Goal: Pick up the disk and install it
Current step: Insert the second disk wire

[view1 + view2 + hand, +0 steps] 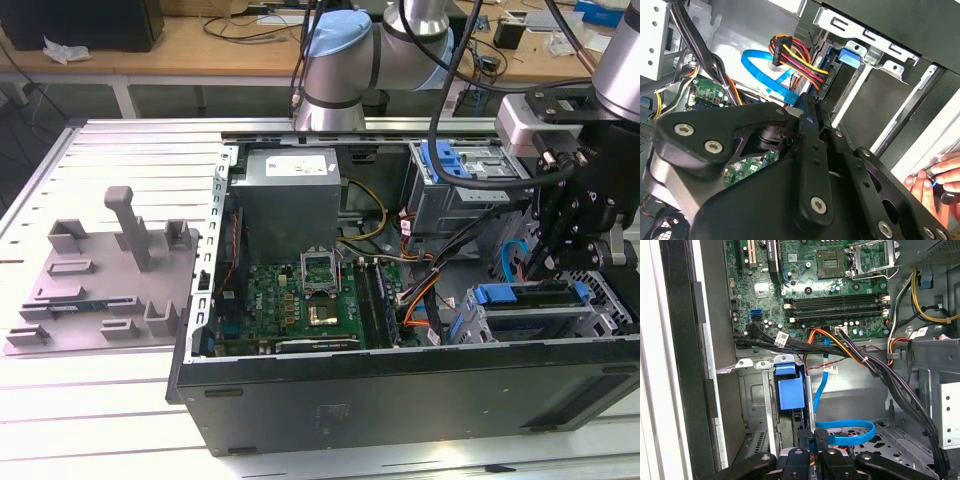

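The hand (560, 235) is lowered inside the open computer case (400, 395), directly over the drive cage (540, 315), where the disk (535, 297) is seated edge-on; the hand's grip is nearly closed.

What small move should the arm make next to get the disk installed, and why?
Probably a slow, short descent straight toward the drive bay. The gripper sits right over the blue-framed disk standing in that bay, and a blue cable loops close beside it, so sideways drift might snag. Whether the disk is fully seated cannot be told.
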Action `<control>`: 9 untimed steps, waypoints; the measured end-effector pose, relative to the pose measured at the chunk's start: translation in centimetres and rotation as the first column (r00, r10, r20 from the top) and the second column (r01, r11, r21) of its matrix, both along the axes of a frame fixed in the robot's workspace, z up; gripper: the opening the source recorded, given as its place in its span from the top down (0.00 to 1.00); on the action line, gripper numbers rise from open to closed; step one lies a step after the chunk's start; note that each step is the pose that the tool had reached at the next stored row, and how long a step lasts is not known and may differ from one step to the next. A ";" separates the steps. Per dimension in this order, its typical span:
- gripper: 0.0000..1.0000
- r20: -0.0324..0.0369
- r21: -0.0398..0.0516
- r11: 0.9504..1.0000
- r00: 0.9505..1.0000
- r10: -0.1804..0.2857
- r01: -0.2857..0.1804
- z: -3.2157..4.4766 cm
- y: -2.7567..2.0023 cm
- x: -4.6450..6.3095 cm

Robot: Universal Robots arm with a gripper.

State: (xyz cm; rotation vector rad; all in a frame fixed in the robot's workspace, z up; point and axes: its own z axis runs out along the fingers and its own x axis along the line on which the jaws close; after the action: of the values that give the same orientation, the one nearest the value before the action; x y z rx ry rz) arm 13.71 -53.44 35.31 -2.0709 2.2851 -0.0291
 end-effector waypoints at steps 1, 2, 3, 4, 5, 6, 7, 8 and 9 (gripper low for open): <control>0.84 0.000 0.000 1.000 1.000 0.000 0.000 0.00 0.00 0.0; 0.84 0.000 0.000 1.000 1.000 0.000 0.000 0.00 0.00 0.0; 0.84 0.000 0.000 1.000 1.000 0.000 0.000 0.00 0.00 0.0; 0.84 0.000 0.000 1.000 1.000 0.007 -0.007 0.00 0.00 0.0; 0.84 0.000 0.000 1.000 1.000 0.018 -0.018 0.00 0.00 0.0; 0.84 0.000 0.000 1.000 1.000 0.022 -0.022 0.00 0.00 0.0; 0.84 0.000 0.000 1.000 1.000 0.027 -0.027 0.00 0.00 0.0; 0.84 0.000 0.000 1.000 1.000 0.030 -0.030 0.00 0.00 0.0; 0.84 0.000 0.000 0.999 0.999 0.032 -0.032 0.00 0.00 0.0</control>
State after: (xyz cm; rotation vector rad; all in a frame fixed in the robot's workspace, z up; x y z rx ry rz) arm 13.70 -53.44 35.31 -2.1075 2.2509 -0.0278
